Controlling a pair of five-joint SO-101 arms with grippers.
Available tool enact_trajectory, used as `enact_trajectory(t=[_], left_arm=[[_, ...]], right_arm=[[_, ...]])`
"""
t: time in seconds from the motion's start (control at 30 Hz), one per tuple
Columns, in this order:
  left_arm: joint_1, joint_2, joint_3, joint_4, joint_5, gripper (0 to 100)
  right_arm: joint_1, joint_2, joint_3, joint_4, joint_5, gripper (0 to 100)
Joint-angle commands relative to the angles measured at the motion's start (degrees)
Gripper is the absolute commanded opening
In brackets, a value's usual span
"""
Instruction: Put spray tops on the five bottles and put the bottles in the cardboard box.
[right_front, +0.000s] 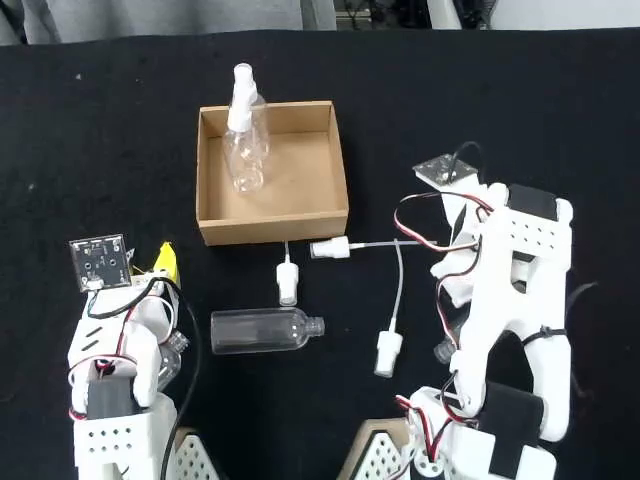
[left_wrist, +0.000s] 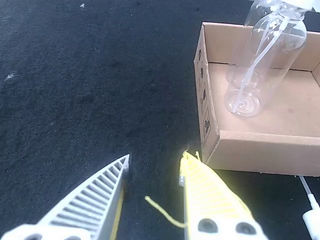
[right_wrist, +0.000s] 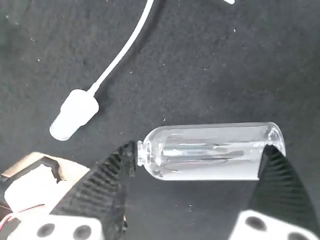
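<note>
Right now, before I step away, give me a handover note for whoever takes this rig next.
Left gripper: open, empty, over the table by the box.
Right gripper: open, straddling an uncapped bottle lying flat.
Done: seemingly two bottles in the box, both visibly capped.
To do: three loose tops, a second bottle mid-table, a third bottle by the left arm; cap and box them.
</note>
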Motion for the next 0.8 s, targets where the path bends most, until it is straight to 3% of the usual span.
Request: enact_trajectory(t=[0.0,0.47,0.77], left_arm=[[-0.22,-0.44,1.45,0.00,0.18,16],[-0.13,-0.44,1.45,0.00,0.18,16],[-0.04,-0.44,1.45,0.09,0.18,16]], right_arm=[[2.11,-3.21,-0.31,0.53,3.69,33.2],[2.11,-3.12,-0.40,0.53,16.79,33.2],[2.20,-3.38,1.54,0.53,31.91,33.5]])
